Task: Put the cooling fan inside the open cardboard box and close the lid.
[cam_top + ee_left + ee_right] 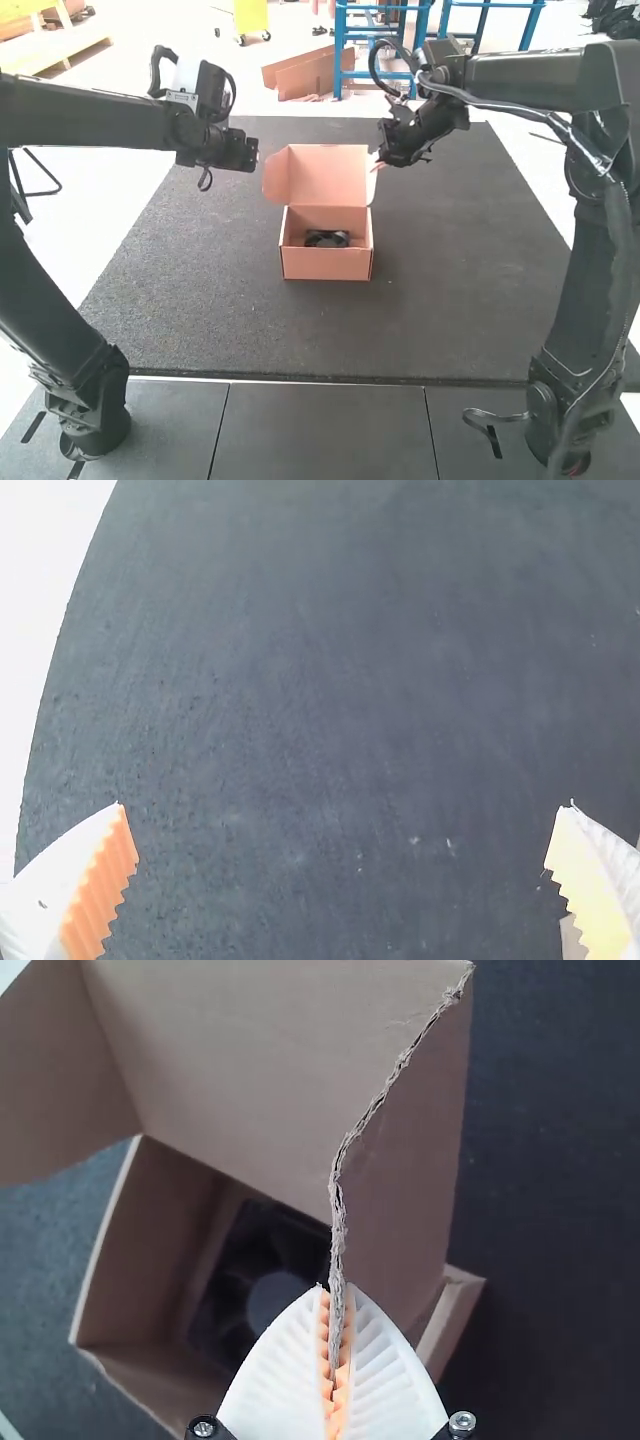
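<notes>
fan point(326, 238) inside box point(326, 262); box at mat point(200, 290) centre; lid point(320, 175) upright at rear.

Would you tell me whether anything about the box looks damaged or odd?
The edge of the lid flap looks ragged and torn where the right gripper pinches it. The fan lies inside the box; nothing else stands out.

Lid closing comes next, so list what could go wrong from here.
1. The right claw pinches the lid only by its thin ragged side edge; it could slip off or tear it on the swing down.
2. The left claw hangs open over the mat, not steadying the box; pulling the lid may drag or tip it, fan inside.
3. The lid's side flaps could catch outside the walls.
</notes>
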### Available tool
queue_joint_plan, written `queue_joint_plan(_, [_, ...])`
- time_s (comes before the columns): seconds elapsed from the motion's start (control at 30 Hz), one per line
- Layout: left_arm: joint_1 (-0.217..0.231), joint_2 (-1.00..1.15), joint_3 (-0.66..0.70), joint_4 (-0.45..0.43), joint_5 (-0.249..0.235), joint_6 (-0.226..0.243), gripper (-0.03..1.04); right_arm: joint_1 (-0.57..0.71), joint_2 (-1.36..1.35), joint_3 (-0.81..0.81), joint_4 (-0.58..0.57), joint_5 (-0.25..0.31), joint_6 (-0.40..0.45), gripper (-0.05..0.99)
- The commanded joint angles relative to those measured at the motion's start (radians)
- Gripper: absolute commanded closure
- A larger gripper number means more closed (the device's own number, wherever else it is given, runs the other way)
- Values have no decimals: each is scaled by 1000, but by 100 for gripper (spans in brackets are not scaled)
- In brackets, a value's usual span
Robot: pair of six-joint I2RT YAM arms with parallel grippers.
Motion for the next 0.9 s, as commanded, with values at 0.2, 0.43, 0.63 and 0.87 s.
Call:
queue_joint_plan(0.2, [-37,28,8,46,70,22,4,15,-42,-4,7,-23,8,95])
queue_joint_plan(0.43, [-88,42,8,46,133,14,4,15,-40,-7,13,-29,8,95])
queue_joint_plan(0.63, [-95,42,6,48,139,13,4,14,-40,-11,11,-36,8,95])
queue_joint_plan(0.87, [-95,42,2,46,139,13,4,26,-46,-25,8,-75,21,95])
